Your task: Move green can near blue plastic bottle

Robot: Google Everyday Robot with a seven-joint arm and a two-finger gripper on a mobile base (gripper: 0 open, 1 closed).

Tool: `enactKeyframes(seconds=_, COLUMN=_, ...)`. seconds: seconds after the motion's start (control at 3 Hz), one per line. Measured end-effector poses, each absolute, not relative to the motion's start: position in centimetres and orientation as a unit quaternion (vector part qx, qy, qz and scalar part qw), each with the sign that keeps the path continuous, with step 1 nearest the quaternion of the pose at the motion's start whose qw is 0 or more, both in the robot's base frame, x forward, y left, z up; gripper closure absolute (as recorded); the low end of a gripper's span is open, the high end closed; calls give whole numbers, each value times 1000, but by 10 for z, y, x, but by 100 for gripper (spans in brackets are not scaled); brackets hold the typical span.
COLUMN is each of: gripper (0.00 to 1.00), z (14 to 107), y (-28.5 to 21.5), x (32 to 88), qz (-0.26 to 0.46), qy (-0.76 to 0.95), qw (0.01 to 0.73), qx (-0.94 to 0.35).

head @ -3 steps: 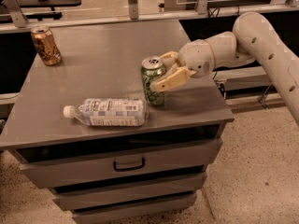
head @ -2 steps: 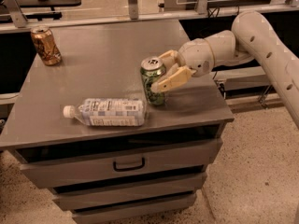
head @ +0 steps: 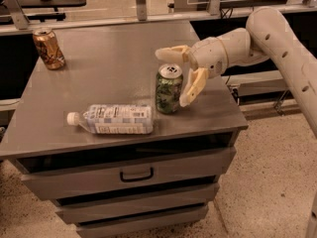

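The green can [head: 169, 89] stands upright on the grey cabinet top [head: 104, 68], just right of the blue plastic bottle [head: 114, 119], which lies on its side with its white cap to the left. My gripper [head: 176, 77] is open, its pale fingers spread wide. One finger [head: 171, 53] is behind and above the can and the other [head: 192, 87] is at its right side. Neither finger presses the can.
A brown-copper can [head: 48, 48] stands at the cabinet's back left corner. The cabinet has drawers [head: 133, 171] below its front edge. My arm [head: 277, 38] reaches in from the right. A table and rails are behind.
My gripper has opened and let go of the green can, which now stands free beside the bottle. The fingers have spread apart and drawn back slightly.
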State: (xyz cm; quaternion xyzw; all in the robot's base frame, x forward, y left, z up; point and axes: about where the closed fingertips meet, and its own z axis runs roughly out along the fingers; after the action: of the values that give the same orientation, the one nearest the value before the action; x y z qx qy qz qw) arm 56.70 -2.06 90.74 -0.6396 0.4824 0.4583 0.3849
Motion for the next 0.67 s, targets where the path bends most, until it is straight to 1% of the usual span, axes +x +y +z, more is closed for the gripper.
enactKeyframes(seconds=0.33, gripper=0, z=913, y=-46, x=585, qz=425, qy=508, qw=410, qx=-627)
enactKeyframes(seconds=0.67, gripper=0, z=936, y=-107, x=618, qz=370, qy=545, qw=480, qx=-579)
